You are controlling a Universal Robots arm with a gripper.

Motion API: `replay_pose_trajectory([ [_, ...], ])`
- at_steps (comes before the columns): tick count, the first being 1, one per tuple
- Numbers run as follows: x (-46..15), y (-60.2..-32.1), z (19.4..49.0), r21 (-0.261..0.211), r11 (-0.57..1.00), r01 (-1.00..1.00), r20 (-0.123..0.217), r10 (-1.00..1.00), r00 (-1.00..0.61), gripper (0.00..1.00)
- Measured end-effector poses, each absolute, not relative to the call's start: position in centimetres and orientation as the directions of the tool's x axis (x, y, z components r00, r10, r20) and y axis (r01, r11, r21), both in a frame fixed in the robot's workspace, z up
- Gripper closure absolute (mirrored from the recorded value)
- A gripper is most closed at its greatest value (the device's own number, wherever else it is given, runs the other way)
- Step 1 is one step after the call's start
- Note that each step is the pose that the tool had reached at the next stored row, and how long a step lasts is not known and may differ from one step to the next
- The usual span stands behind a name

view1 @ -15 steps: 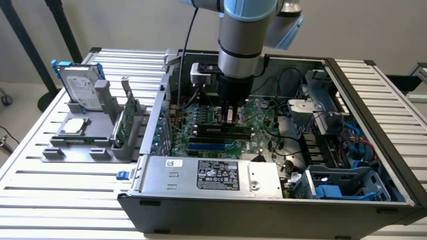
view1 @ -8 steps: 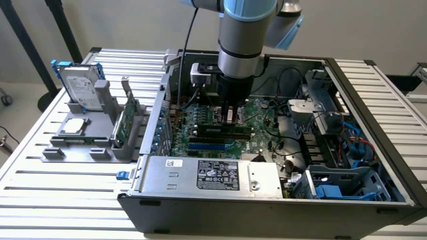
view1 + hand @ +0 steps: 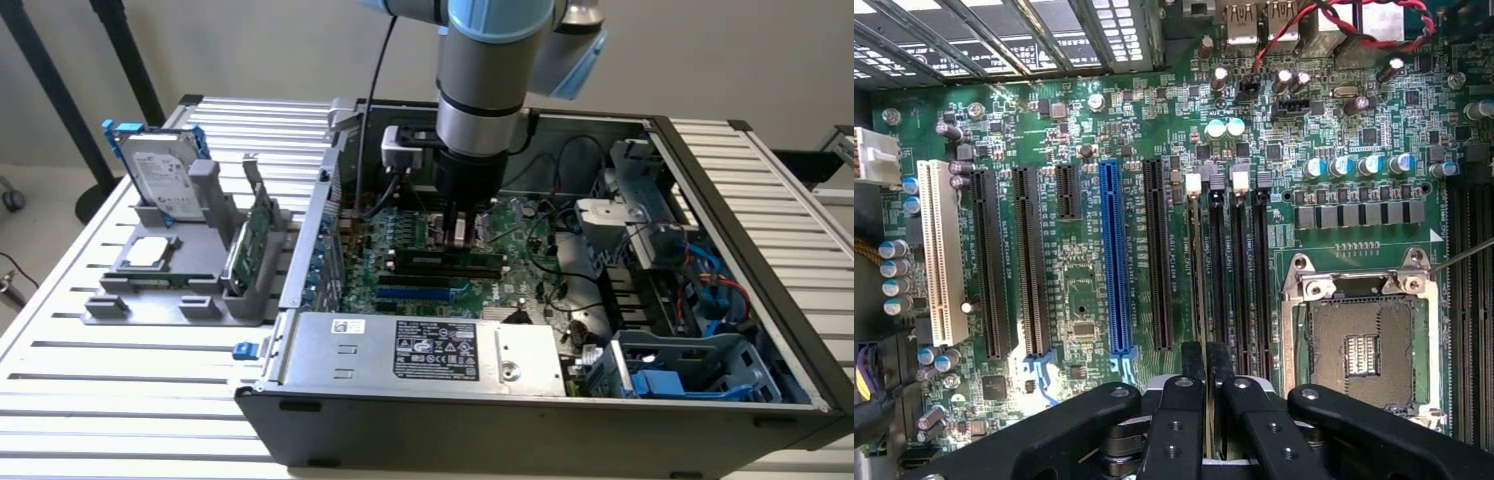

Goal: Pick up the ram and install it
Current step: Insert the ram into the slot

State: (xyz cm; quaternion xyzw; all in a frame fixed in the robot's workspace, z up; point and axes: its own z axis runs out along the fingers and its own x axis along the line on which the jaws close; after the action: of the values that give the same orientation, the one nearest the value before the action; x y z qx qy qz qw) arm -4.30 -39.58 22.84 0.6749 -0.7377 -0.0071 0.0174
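The claw (image 3: 1206, 395) is clamped on the ram (image 3: 1206, 290), held edge-on directly over a slot (image 3: 1215, 270) beside the socket (image 3: 1361, 350). Slight misalignment could jam it against the slot's latches.

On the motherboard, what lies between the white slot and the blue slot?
In the wrist view, two long black slots and one short black slot stand between the white slot and the blue slot.
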Motion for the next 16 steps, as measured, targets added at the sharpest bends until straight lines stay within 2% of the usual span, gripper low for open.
replay_pose_trajectory([
  [16,-4.30,-39.54,22.53,0.034,0.089,-0.995,0.017,-0.996,-0.088,0.86],
])
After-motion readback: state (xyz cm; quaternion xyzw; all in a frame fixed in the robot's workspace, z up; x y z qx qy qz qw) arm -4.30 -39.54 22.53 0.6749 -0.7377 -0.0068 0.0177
